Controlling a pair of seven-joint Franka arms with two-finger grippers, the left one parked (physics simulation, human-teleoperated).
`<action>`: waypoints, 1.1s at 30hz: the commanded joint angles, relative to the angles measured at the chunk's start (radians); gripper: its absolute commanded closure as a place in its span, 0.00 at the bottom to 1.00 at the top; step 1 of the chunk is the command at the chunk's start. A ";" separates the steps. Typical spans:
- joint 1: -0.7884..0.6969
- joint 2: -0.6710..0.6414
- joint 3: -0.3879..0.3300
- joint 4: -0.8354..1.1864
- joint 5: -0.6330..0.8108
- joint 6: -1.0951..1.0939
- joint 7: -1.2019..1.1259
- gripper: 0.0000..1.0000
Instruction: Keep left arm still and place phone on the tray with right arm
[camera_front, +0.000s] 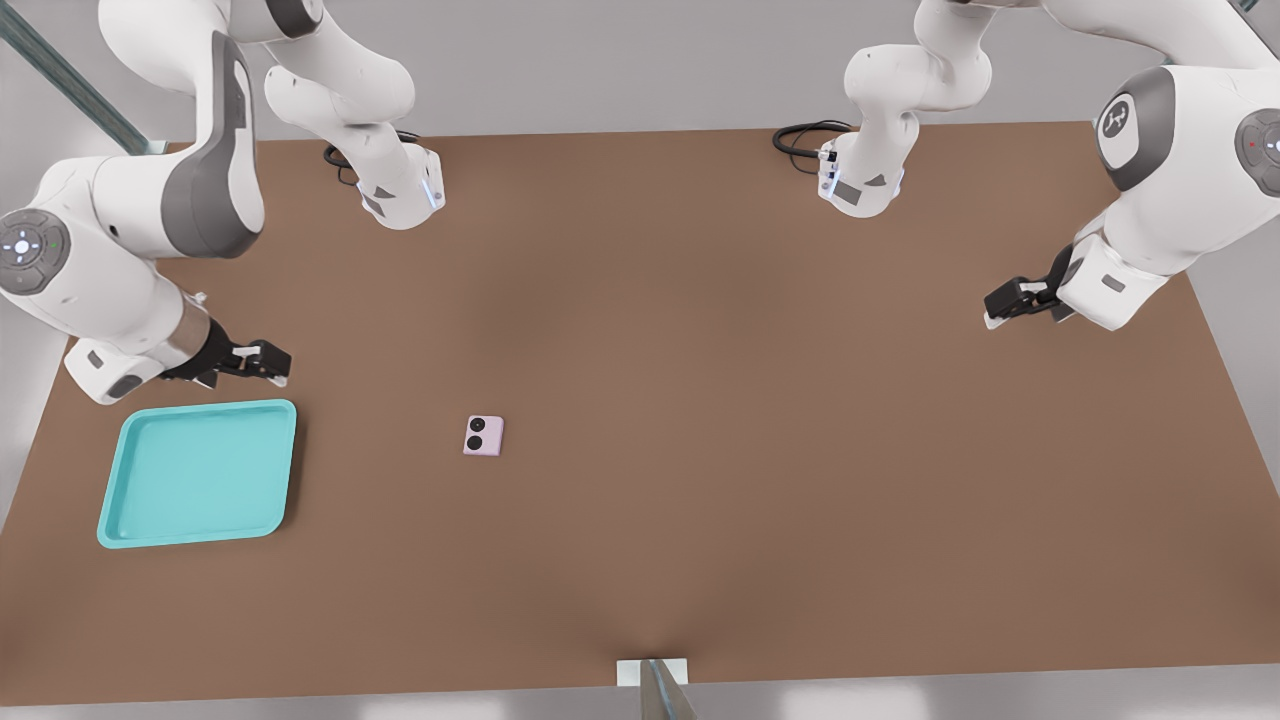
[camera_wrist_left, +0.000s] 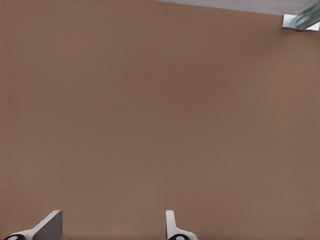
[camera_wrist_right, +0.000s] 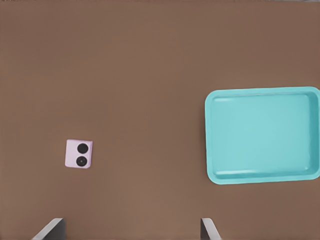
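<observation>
Plain brown table (camera_front: 700, 350), nothing cluttering it. The phone (camera_front: 484, 436) lay flat left of center, well apart from the tray (camera_front: 140, 520) at lower left. The hand (camera_front: 262, 362) hung released above the tray's far rim. I'd approach the phone straight down, fingers square across its edges.

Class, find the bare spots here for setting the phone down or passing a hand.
The tray holds nothing. Bare table lies between phone and tray, and across the front view's right. The open claw hangs near the tray's far rim, the tightest spot.
</observation>
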 joint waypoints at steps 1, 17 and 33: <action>0.000 -0.001 0.001 0.002 0.002 0.007 0.004 0.00; 0.115 0.236 0.129 -0.277 0.022 0.546 0.551 0.00; 0.166 0.398 0.182 -0.357 -0.041 0.651 0.680 0.00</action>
